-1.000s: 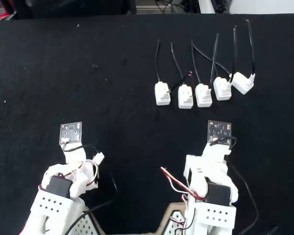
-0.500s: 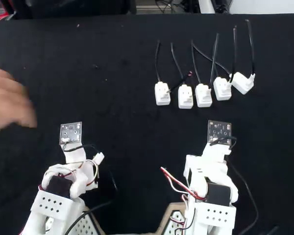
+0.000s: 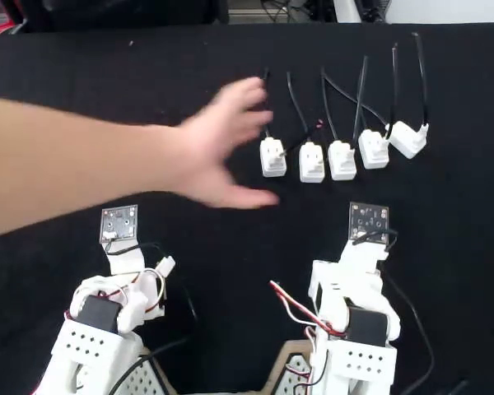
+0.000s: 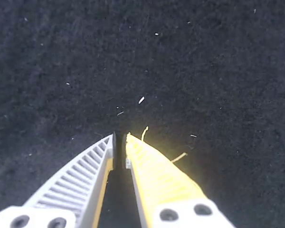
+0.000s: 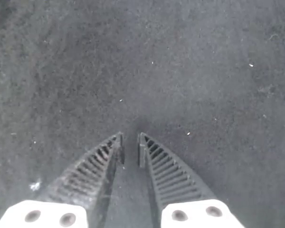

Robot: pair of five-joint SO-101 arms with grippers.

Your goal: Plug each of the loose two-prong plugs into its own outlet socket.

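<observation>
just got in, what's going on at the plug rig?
A person's hand is out over the table, with its fingers by the end plug of a row of five plugs. I can't tell if it touches one. Both arms sit back at the near edge, away from the row. The left gripper and right gripper are shut and empty over bare cloth.
</observation>
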